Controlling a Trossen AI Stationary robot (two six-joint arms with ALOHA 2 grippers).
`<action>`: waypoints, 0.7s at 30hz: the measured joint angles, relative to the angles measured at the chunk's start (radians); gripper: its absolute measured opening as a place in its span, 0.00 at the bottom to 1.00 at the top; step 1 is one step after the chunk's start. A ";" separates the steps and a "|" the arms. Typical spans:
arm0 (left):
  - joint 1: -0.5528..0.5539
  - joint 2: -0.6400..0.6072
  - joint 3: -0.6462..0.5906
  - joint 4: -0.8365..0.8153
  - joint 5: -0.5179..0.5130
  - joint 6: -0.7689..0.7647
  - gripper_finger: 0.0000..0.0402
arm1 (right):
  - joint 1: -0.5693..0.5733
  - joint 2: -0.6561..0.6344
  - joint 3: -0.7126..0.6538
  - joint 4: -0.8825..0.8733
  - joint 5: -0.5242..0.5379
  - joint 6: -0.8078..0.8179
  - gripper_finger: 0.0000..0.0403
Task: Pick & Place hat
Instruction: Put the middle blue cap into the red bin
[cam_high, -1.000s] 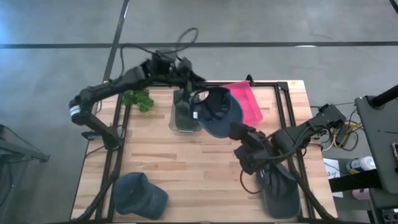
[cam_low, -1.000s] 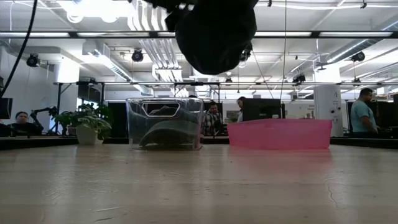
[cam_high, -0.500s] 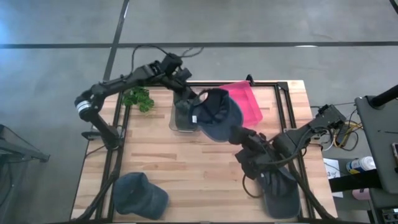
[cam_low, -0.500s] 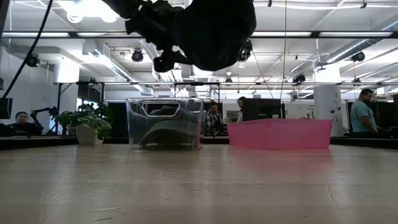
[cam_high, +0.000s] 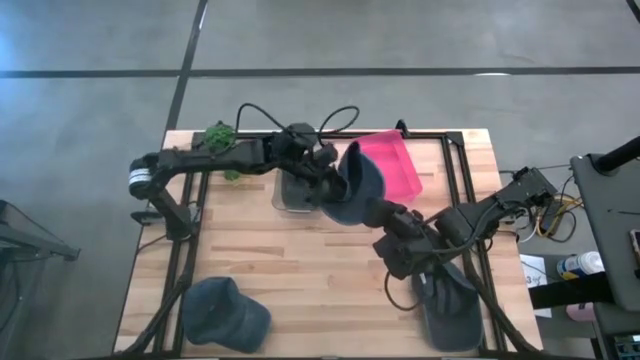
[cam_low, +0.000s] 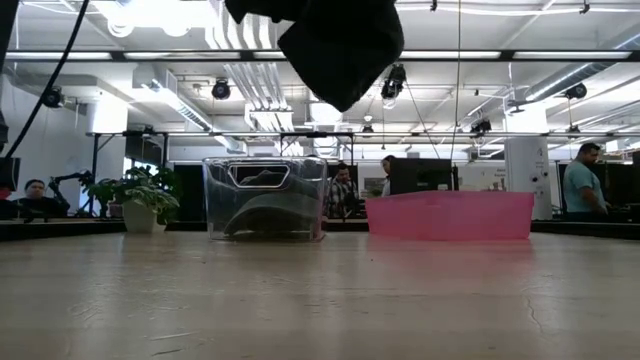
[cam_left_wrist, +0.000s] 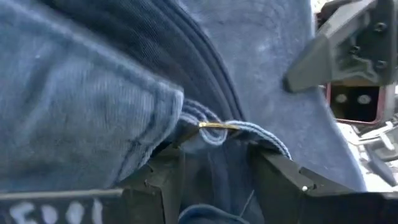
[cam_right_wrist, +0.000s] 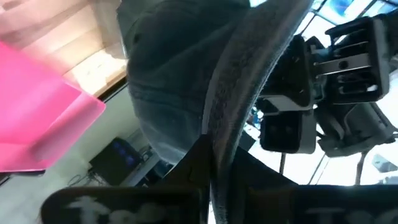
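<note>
Over the wooden table (cam_high: 300, 260), a navy hat (cam_high: 352, 190) hangs in the air between clear bin (cam_high: 292, 195) and pink bin (cam_high: 395, 165). Left gripper (cam_high: 325, 178) is part open at it and right gripper (cam_high: 392, 222) is clamped on it.

The high view looks straight down on the whole table (cam_high: 300, 270). The low view looks level across it. Both wrist views sit close against the hat (cam_high: 352, 190), shared by all.

No legible text (only blurred marks)
</note>
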 joint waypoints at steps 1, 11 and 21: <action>-0.009 0.003 0.000 0.000 -0.024 0.018 0.42 | 0.000 0.000 0.000 0.018 0.001 -0.019 0.03; 0.011 0.025 -0.005 -0.025 -0.048 0.049 0.42 | 0.009 0.012 -0.007 0.055 -0.029 -0.056 0.03; 0.006 0.045 -0.009 -0.016 -0.119 0.095 0.42 | 0.056 0.018 -0.002 0.132 -0.031 -0.068 0.03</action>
